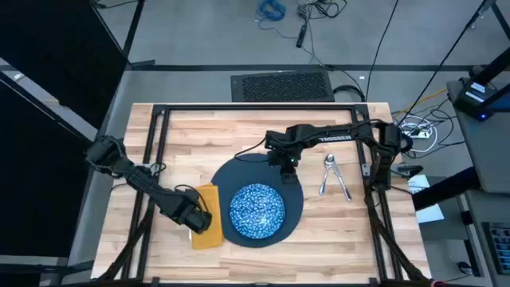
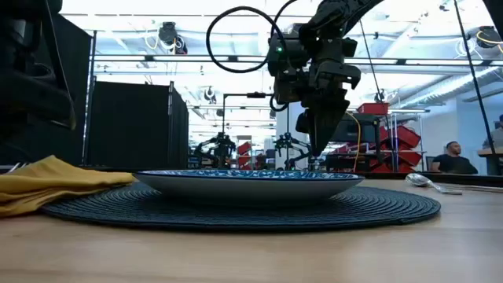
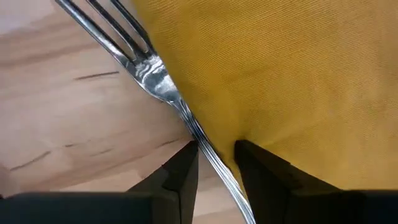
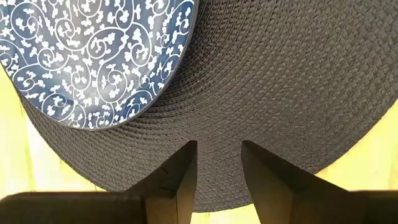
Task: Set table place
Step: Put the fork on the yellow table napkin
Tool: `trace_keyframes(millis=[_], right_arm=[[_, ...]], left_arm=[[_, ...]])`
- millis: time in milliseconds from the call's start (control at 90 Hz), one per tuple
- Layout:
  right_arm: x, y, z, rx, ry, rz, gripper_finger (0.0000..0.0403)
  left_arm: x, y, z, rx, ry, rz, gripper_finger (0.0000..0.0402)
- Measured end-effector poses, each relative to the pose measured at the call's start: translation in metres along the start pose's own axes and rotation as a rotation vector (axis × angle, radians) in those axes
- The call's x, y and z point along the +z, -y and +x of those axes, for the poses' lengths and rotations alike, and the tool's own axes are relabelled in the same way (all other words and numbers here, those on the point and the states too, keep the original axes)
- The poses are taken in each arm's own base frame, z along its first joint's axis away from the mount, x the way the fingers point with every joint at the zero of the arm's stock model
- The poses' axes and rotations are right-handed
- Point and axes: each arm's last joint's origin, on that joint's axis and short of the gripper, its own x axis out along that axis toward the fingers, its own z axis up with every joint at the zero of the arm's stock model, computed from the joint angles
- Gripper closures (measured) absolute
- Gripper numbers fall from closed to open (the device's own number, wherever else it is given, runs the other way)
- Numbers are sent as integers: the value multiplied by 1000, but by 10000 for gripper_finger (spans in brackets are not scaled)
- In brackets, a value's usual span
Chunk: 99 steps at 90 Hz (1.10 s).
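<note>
Mustard cloth marks the left end of the setting: the napkin (image 1: 208,217) lies on the table (image 1: 239,127) just left of the mat (image 1: 299,209), its long side running near to far. The left gripper (image 3: 216,155) is down at the napkin's left edge, its fingers (image 3: 186,171) narrowly apart on either side of the fork (image 3: 155,78) handle. Whether they are pressing the handle or only flanking it I cannot tell. The fork lies along that edge, tines over bare wood, handle half on the cloth. By my reading this is the placing of the fork, with the napkin serving as its bed on the diner's left.

The mat is a dark woven round, not a plate, and it carries the blue-and-white dish (image 1: 256,210) near its middle; the dish is there so the cutlery can be lined up around it.

The right gripper (image 4: 217,162) hovers above the mat's far right rim, pointing down, fingers moderately apart and holding nothing. It seems to wait clear of the left arm.

Right of the mat, the spoon (image 1: 327,172) and knife (image 1: 340,182) lie crossed in a narrow V, apparently not yet straightened beside the mat.
</note>
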Motion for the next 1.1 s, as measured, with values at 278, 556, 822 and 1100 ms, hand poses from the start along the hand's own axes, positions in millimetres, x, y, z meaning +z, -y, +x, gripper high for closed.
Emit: trace_keyframes(millis=[278,556,822,1100], right_arm=[[1,0,0,-2,9,-3,287],[1,0,0,-2,13,-5,287],[2,0,0,-3,17,-6,287],[2,-2,1,-2,17,-13,287]], left_arm=[[0,0,0,2,1,36,302],[0,-2,-2,0,1,37,302],[1,-3,-3,-4,7,63,340],[1,-2,-4,-11,10,106,378]])
